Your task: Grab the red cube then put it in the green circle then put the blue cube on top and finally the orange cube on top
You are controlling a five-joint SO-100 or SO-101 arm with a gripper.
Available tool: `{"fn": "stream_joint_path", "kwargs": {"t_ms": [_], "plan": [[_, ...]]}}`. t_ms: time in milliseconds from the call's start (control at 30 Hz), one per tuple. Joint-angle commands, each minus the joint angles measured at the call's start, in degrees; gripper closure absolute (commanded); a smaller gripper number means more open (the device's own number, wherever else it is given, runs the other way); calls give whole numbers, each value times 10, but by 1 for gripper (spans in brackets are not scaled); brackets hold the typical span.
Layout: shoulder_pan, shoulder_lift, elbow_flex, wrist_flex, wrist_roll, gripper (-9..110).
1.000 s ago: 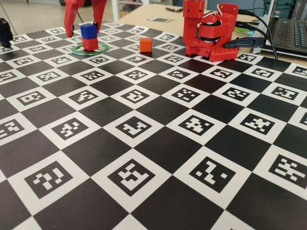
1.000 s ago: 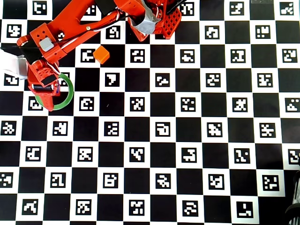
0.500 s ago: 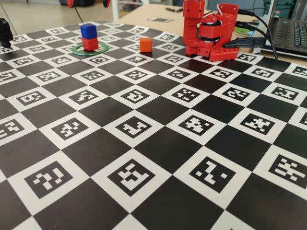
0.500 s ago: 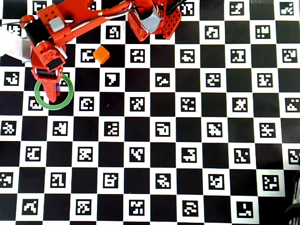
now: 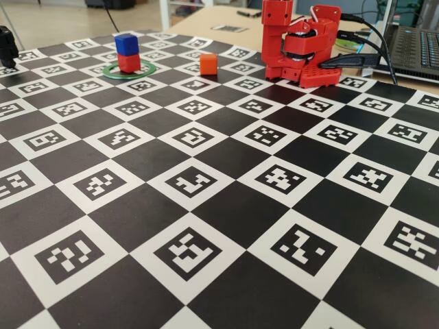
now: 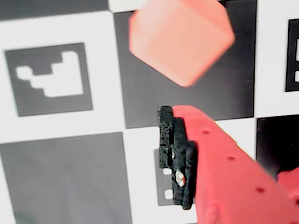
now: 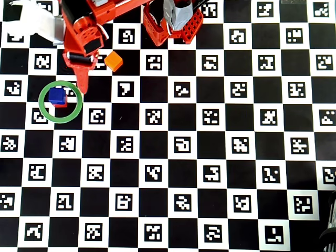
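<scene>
The red cube (image 5: 129, 62) sits inside the green circle (image 5: 129, 77) at the board's far left, with the blue cube (image 5: 126, 44) stacked on it. In the overhead view the blue cube (image 7: 56, 94) covers most of the red cube (image 7: 62, 104) inside the ring (image 7: 60, 122). The orange cube (image 5: 208, 64) stands alone on the board to the right of the ring, also in the overhead view (image 7: 113, 61). My gripper (image 7: 82, 79) hangs above the board between them, open and empty. In the wrist view the orange cube (image 6: 182, 37) is blurred ahead of one black-padded finger (image 6: 175, 154); the other finger is out of view.
The red arm base (image 5: 302, 58) stands at the board's far edge, right of the orange cube, also in the overhead view (image 7: 173, 23). A laptop (image 5: 415, 41) and cables lie behind it. A black object (image 5: 7, 44) sits at the far left edge.
</scene>
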Motion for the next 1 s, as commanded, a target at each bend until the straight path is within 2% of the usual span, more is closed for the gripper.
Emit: {"fn": "stream_joint_path", "kwargs": {"t_ms": [0,167,533,967], "plan": [[11,60,48,-37,-25,53],[38,66,149,-130,-69,52],[104,63,273,-243,-179,52],[112,49,374,-359,-213,52]]}}
